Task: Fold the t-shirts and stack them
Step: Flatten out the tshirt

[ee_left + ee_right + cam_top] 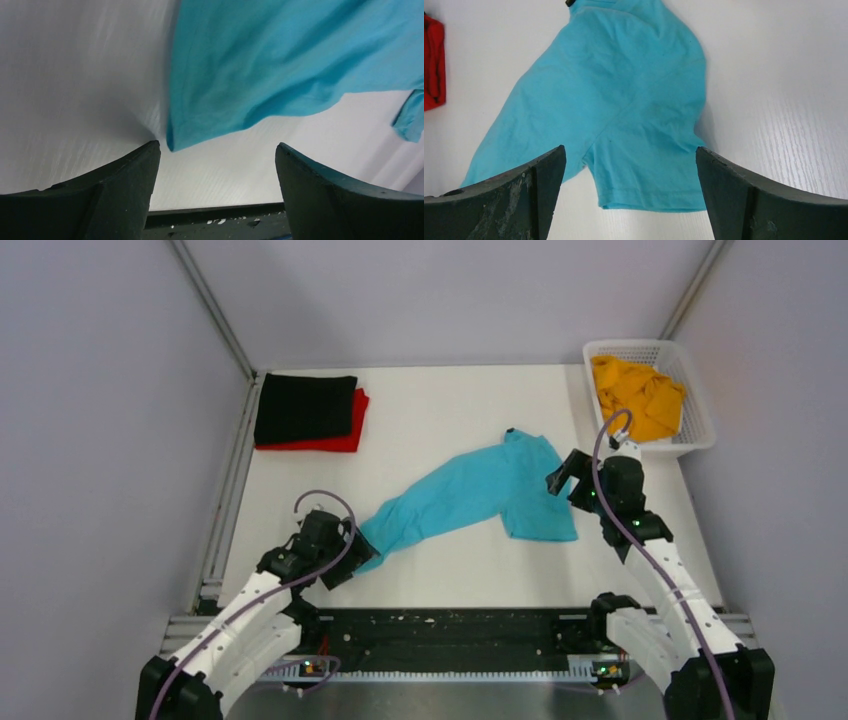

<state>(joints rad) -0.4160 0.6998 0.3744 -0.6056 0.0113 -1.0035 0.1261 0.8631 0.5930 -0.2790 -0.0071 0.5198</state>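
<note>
Left gripper (347,558): I am holding my fingers apart with nothing between them, low over the near-left of the worktop (450,405).
Right gripper (560,476): I am holding these fingers apart too, gripping nothing, over the right side.
Turquoise shirt (480,495): it is lying on the worktop between my two grippers, bunched into a long band and not yet folded.
Long axis: it is running on a diagonal, from the near-left up to the far-right.
From the left gripper: the narrow end is sitting just ahead of my fingertips and a little to their right, and its corner is almost reaching the gap between them.
From the right gripper: the wide end is lying under and ahead of my fingers, with a sleeve hem pointing back at me.
Nearer arm: each arm is facing its own end, so neither is needing to cross over.
Coming move: I am judging that both ends need pinching and drawing apart along that diagonal to flatten the cloth.
Further out: the black shirt (305,408) is resting folded on the red shirt (345,443) at the far-left, and the orange shirt (640,395) is lying in the basket (640,344) at the far-right.
</note>
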